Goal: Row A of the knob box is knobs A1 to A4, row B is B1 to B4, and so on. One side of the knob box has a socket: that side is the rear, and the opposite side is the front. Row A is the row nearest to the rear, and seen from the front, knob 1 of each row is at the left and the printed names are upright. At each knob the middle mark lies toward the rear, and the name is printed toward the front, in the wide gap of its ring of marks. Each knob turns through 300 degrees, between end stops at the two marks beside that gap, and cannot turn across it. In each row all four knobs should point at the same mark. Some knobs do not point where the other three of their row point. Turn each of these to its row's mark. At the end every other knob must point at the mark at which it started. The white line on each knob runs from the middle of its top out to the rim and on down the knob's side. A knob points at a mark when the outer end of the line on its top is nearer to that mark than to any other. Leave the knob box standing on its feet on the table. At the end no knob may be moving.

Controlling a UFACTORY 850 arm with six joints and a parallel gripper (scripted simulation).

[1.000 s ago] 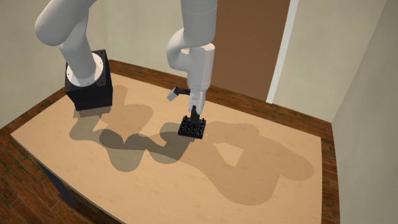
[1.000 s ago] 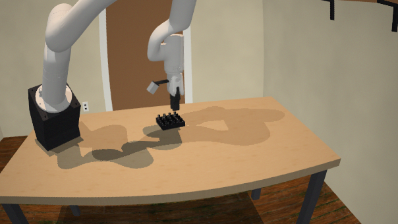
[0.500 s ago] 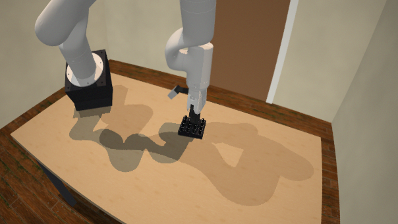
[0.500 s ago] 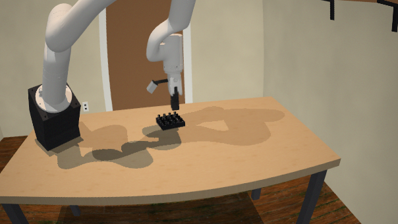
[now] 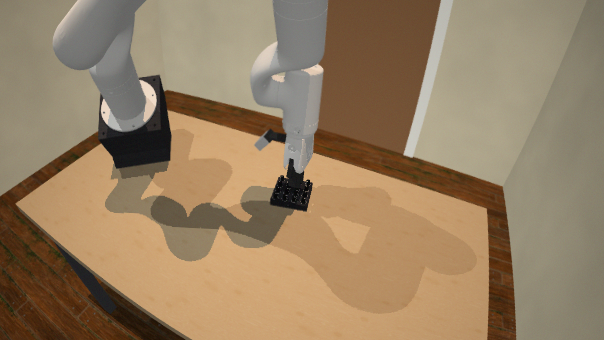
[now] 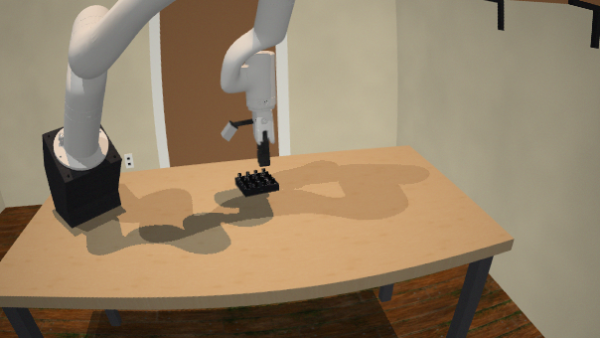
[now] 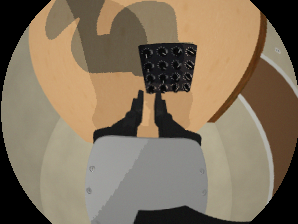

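Nearest in the exterior view is the front edge of the wooden table (image 5: 225, 300) (image 6: 348, 258) (image 7: 215, 60). Beyond it, the black knob box (image 5: 289, 204) (image 6: 258, 191) (image 7: 169, 58) sits on the tabletop amid the arm's shadows, its four-by-four knobs facing up; their settings are too small to read. Just above the box's far part hangs the xArm Gripper (image 5: 296, 186) (image 6: 264, 165) (image 7: 149, 97), pointing down, its fingers slightly apart with nothing between them. The black pedestal (image 5: 163, 105) (image 6: 111, 171) stands well off to the left. Farthest back are a brown door (image 5: 380, 65) (image 6: 214, 75) (image 7: 275, 107) and pale walls (image 5: 215, 55) (image 6: 343, 75).

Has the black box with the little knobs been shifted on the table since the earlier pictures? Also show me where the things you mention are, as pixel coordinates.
No. The knob box (image 5: 290, 206) (image 6: 262, 191) (image 7: 167, 70) sits where it did, judged against the table's edges (image 5: 487, 270) (image 6: 278, 289).
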